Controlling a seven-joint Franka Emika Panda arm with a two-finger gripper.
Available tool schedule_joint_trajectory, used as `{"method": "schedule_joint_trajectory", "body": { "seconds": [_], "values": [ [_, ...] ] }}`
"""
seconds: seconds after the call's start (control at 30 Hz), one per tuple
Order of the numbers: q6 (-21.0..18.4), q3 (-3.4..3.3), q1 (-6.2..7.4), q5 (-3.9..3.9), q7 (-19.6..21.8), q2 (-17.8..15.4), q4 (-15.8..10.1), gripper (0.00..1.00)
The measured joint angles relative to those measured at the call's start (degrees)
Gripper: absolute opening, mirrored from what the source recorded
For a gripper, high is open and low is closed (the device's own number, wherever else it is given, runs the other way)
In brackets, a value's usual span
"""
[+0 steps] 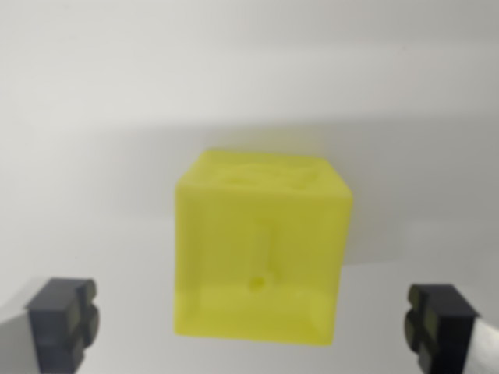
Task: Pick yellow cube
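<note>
A translucent yellow cube (261, 245) fills the middle of the wrist view, resting on a white surface and slightly blurred. It has an embossed top face and a small hole on its near side. My gripper (251, 323) is open, its two dark fingertips standing wide apart at the bottom corners: one fingertip (64, 315) at the wrist view's left, the other fingertip (438, 323) at the wrist view's right. The cube sits between them, with a clear gap on each side and nothing touching it.
A plain white surface (93, 117) surrounds the cube on every side. A soft shadow falls behind the cube.
</note>
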Motion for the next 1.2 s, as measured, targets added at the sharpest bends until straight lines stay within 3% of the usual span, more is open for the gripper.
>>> {"method": "schedule_joint_trajectory", "body": {
  "seconds": [0.3, 0.83, 1.2],
  "values": [
    [1.54, 0.02, -0.12, 0.33, -0.42, 1.67, 0.12, 1.0],
    [5.8, 0.04, 0.03, 1.66, -1.43, 7.34, 1.56, 1.0],
    [6.01, 0.0, 0.09, 1.84, -1.57, 7.59, 1.64, 1.0]
  ]
}}
